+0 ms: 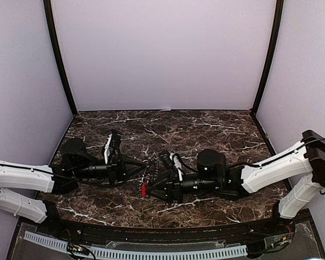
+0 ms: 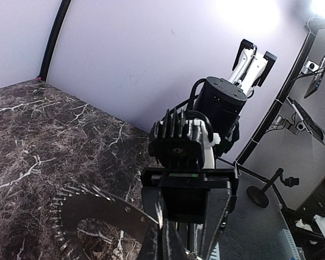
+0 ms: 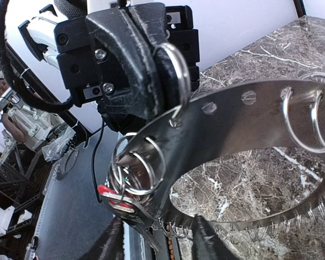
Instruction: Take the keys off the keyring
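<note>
The keyring [image 3: 244,122] is held up off the table [image 3: 271,59] between the 2 arms. The left gripper [image 3: 158,107] has its fingers together, pinched on the ring's rim at about 10 o'clock in the right wrist view, just beside 1 split ring [image 3: 179,67] that passes through a hole there. The red key [image 3: 115,196] hangs in a bunch of smaller split rings [image 3: 132,169] at 8 o'clock on the keyring. The right gripper [image 3: 158,245] has a finger on each side of that bunch, but I cannot tell whether those fingers press on anything. I cannot make out the blue key. The main risk, as I judge it, is the thin pinch: a pull on the bunch toward 6 o'clock would lever the flat ring about the left fingers. That could twist it free and drop everything onto the table. The toothed edge lies just by the right fingers and could snag them. The rings in the bunch overlap, so a tug may drag 2 or 3 at once and jam instead of freeing a key. In the top view both grippers sit very close together, so a wide twist could knock one against the other.
</note>
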Controlling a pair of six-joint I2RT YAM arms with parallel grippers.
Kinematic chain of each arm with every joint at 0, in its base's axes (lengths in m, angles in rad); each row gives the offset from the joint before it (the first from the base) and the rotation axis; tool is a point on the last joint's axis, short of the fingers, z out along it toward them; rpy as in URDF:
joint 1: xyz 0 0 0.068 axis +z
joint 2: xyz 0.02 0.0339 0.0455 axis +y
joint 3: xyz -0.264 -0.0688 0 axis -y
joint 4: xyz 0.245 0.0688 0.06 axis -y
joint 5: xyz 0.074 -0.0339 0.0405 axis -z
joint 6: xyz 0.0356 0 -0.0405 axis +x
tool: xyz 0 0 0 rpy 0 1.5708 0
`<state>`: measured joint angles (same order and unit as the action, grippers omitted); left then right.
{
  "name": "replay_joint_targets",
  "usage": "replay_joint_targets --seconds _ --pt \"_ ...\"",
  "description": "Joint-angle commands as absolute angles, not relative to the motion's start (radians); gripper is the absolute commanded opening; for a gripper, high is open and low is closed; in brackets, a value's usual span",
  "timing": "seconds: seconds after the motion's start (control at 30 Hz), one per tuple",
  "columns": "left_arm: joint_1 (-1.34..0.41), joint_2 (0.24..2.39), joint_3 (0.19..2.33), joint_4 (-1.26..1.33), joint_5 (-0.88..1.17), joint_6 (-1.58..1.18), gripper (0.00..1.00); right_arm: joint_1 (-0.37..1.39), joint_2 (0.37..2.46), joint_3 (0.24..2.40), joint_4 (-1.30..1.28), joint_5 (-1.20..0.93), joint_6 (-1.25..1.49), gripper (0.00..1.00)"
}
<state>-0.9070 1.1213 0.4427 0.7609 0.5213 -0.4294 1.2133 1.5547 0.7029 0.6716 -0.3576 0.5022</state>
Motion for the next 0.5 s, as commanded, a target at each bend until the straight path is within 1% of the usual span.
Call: replay_joint_targets --seconds 0.0,0.07,0.13,0.33,0.47 --pt "-0.904 1.082 0.441 0.807 0.509 -0.419 0.0 1.23 1.534 0.721 0.703 -0.361 0.491 0.52" --pt "-0.904 1.078 0.439 0.807 0.506 -0.419 0.0 1.236 1.535 0.714 0.731 -0.369 0.491 0.59" --pt "-0.904 1.072 0.436 0.803 0.497 -0.418 0.0 1.241 1.538 0.716 0.744 -0.369 0.492 0.62" --pt "-0.904 1.055 0.426 0.791 0.474 -0.418 0.0 1.262 1.542 0.743 0.726 -0.297 0.485 0.67" --pt "-0.904 1.051 0.423 0.785 0.466 -0.417 0.0 1.267 1.535 0.751 0.714 -0.229 0.481 0.68"
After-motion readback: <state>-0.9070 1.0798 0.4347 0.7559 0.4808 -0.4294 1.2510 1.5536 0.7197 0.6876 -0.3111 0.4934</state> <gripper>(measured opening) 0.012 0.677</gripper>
